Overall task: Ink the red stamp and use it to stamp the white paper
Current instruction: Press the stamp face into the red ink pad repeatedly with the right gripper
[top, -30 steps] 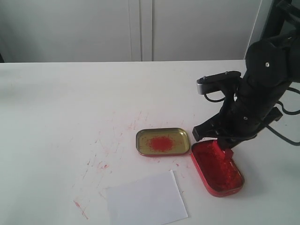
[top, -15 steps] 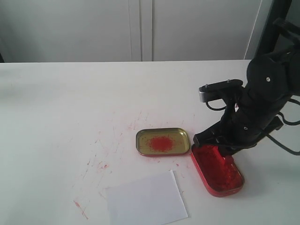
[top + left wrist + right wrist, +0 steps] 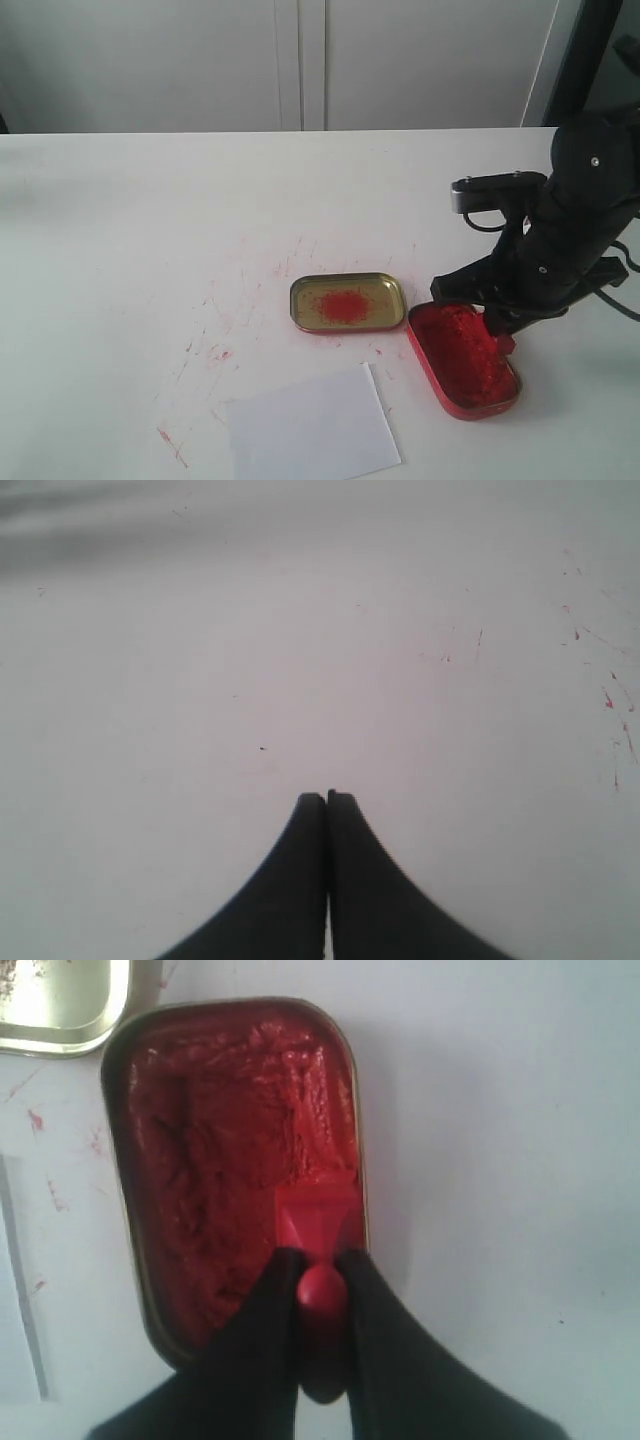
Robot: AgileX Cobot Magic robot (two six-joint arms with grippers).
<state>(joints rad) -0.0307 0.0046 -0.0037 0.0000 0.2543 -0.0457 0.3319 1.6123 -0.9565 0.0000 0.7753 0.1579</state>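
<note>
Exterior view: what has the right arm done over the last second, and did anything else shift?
The right pincer, shut on the red stamp throughout, slid rightward in the exterior view. It carried the stamp from the far end of the ink tin toward its right edge. Nothing was let go. The tin, the gold lid and the white paper stayed put.

Bright, even light; soft shadows, slight blur.

Red stamp (image 3: 318,1222) in ink (image 3: 220,1160); white paper (image 3: 312,425) flat
</note>
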